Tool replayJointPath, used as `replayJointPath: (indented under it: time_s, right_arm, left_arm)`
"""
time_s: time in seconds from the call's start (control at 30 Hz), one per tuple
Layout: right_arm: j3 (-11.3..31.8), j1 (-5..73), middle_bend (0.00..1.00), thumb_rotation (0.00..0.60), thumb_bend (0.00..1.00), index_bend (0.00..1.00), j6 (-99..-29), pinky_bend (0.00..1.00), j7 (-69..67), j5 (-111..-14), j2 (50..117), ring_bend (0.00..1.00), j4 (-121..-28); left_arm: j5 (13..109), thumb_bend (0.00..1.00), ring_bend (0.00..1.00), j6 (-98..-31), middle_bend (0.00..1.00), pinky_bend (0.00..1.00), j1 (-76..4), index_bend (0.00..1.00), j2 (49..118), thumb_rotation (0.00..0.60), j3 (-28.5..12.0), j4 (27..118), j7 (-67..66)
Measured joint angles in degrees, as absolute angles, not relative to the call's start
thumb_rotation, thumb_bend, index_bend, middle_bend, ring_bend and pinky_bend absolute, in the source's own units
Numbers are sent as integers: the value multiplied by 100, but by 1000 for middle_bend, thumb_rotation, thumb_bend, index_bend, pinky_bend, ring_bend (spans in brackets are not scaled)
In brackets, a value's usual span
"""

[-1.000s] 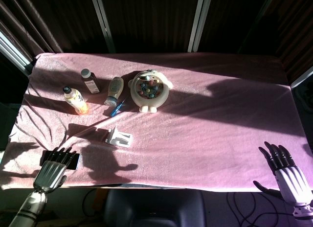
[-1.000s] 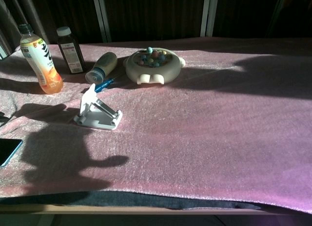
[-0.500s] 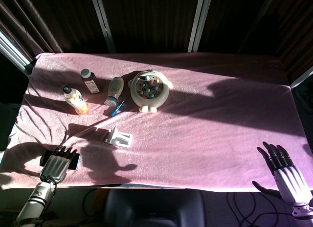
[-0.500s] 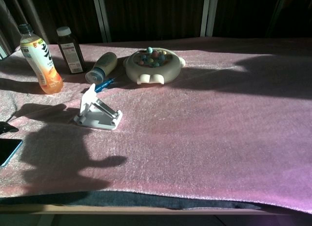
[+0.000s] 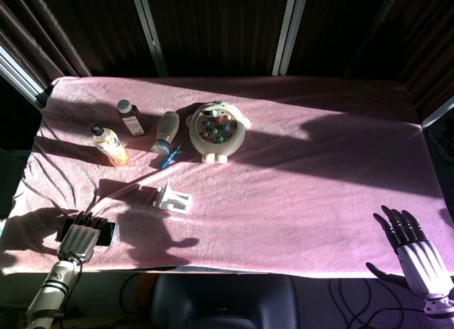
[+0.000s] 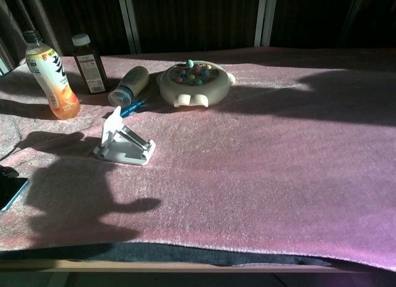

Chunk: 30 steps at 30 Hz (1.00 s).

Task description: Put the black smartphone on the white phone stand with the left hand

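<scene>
The black smartphone [image 5: 108,233] lies flat on the pink cloth at the front left corner; in the chest view only its corner [image 6: 8,192] shows at the left edge. My left hand [image 5: 79,237] lies over the phone with its fingers stretched across it, covering most of it. Whether the fingers touch it is unclear. The white phone stand [image 5: 172,198] stands empty to the right of and behind the phone, also seen as the stand [image 6: 124,145] in the chest view. My right hand [image 5: 413,249] hovers off the front right table corner, fingers spread, holding nothing.
Behind the stand are an orange drink bottle [image 5: 110,145], a dark bottle [image 5: 130,118], a pale bottle lying on its side [image 5: 167,130], a blue pen [image 5: 170,157] and a cream toy with coloured pieces [image 5: 216,130]. The table's front edge [image 6: 185,253] runs just before the phone.
My left hand has sunk lower over the phone and looks smaller in the head view; a dark fingertip now shows at the chest view's left edge. The phone, stand and right hand have stayed put.
</scene>
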<state>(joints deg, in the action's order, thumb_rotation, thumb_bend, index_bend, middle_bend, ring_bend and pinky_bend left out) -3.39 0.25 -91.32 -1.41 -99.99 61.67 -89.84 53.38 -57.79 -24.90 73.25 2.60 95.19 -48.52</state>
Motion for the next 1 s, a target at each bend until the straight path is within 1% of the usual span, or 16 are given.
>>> replayJointPath:
  time_s: [0.2,0.3,0.43,0.6,0.77,0.8,0.87,0.93,1.0]
  right_arm:
    - [-336,29,0,600,318,0,-9120,0,-148,-9982,6159,0,-8984]
    - [-337,31,0,600,318,0,-9118,0,-141,-9985,6159,0,-8986]
    - [-337,33,0,600,318,0,-9110,0,-126,-9982,6162,0,-8991]
    - [-340,35,0,600,318,0,-9102,0,-110,-9982,6164,0,-8992]
    - [-337,37,0,600,319,0,-9102,0,-108,-9978,6165,0,-8993]
    - [-337,37,0,600,319,0,-9101,0,-107,-9977,6164,0,-8994]
    - [-336,39,0,600,319,0,-9102,0,-110,-9979,6162,0,-8996]
    - [-337,36,0,600,318,0,-9109,0,-119,-9978,6161,0,-8995]
    - [-337,31,0,600,318,0,-9121,0,-137,-9977,6157,0,-8992]
  left_arm:
    - [5330,338,1,-5714,176,0,-2566,155,7400,600,318,9290,-4677]
    - [5309,337,21,-5691,227,0,-2610,205,7420,600,350,9224,-4633]
    - [5251,337,111,-5634,403,0,-2671,354,7412,600,368,9213,-4590]
    - [5185,336,212,-5527,573,0,-2784,494,7373,600,402,9228,-4576]
    - [5203,336,355,-5490,764,0,-2874,664,7359,600,447,9242,-4568]
    - [5222,336,378,-5481,790,0,-2884,688,7355,600,452,9243,-4542]
    - [5280,336,454,-5455,860,0,-2904,755,7348,600,463,9236,-4465]
    - [5341,335,520,-5429,902,0,-2914,798,7343,600,468,9223,-4356]
    - [5430,337,557,-5422,928,0,-2910,823,7337,600,463,9211,-4212]
